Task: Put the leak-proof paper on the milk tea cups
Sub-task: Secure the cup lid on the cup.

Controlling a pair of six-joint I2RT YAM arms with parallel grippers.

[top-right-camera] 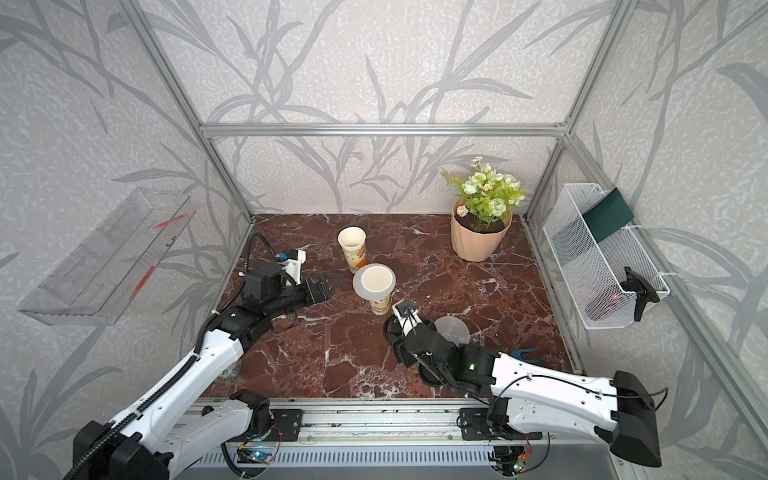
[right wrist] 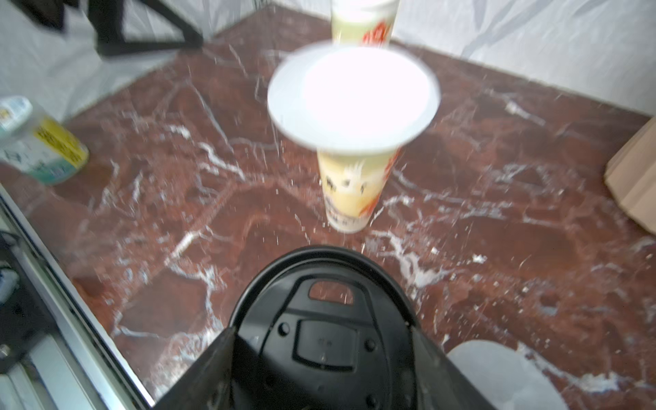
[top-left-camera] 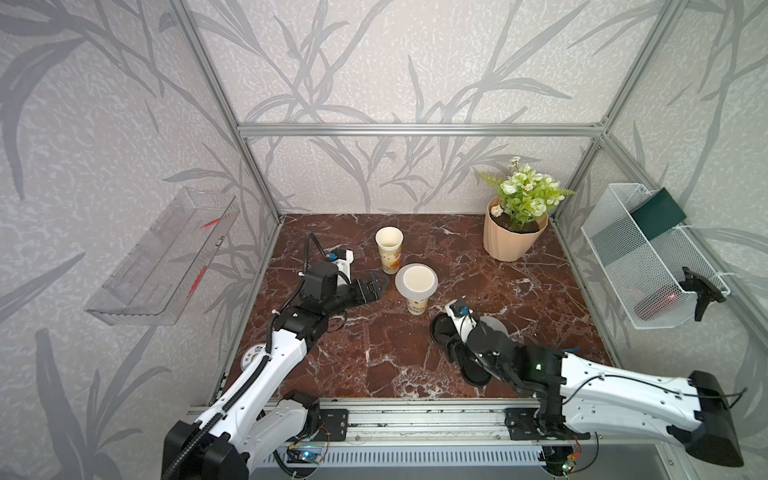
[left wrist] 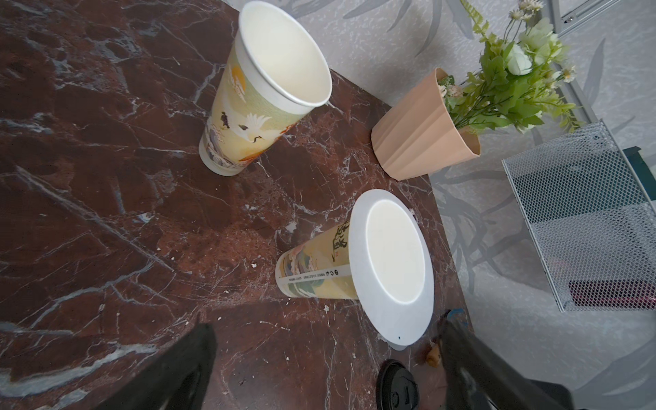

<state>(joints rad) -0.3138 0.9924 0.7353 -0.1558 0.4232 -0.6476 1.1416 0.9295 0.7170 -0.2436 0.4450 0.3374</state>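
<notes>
Two milk tea cups stand mid-table. The far cup (top-left-camera: 389, 249) (left wrist: 262, 88) is uncovered. The near cup (top-left-camera: 417, 306) (right wrist: 351, 188) carries one leak-proof paper disc (top-left-camera: 402, 286) (left wrist: 394, 262) (right wrist: 351, 99) flat over its mouth. A second leak-proof paper disc (top-left-camera: 497, 326) (right wrist: 504, 376) lies on the table, partly hidden by my right arm. My left gripper (top-left-camera: 376, 282) (left wrist: 328, 324) is open and empty, left of both cups. My right gripper (top-left-camera: 446, 332) (right wrist: 321, 332) sits in front of the near cup, its fingers pressed against both sides of a black lid (right wrist: 319, 340).
Another black lid (top-left-camera: 476, 376) lies under my right arm near the front edge. A peach plant pot (top-left-camera: 513, 237) stands at the back right. A wire basket (top-left-camera: 648, 257) hangs on the right wall, and a clear shelf (top-left-camera: 162, 257) on the left wall. A small labelled bottle (right wrist: 39, 142) is at the front left.
</notes>
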